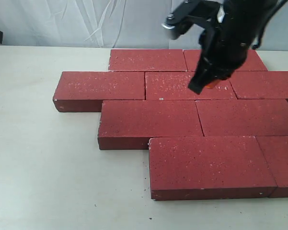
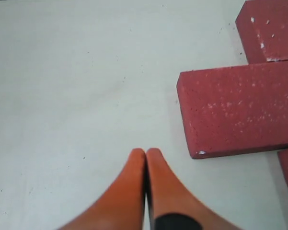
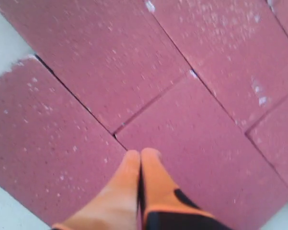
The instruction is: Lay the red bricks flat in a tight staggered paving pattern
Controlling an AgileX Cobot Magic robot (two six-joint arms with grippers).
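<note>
The red bricks [image 1: 151, 117], dark red rectangular paving blocks with a rough matte surface flecked with white, lie flat on a pale off-white table [image 1: 38, 167] in four staggered rows. From the far row to the near one there are two, three, two and two, and each row is offset sideways from the next. The blocks sit edge to edge, and the right wrist view shows thin dark gaps at some joints [image 3: 206, 158]. The near row's right block runs off the edge of the exterior view. The right gripper [image 1: 203, 87], black with orange fingertips [image 3: 129, 165], hangs over the middle block of the second row, close to a joint. Its jaws are pressed together with nothing between them, and the tips are well above the surface. The left gripper [image 2: 146, 152] is likewise closed tight and empty over bare table, near the corner of one brick [image 2: 239, 110] but apart from it.
</note>
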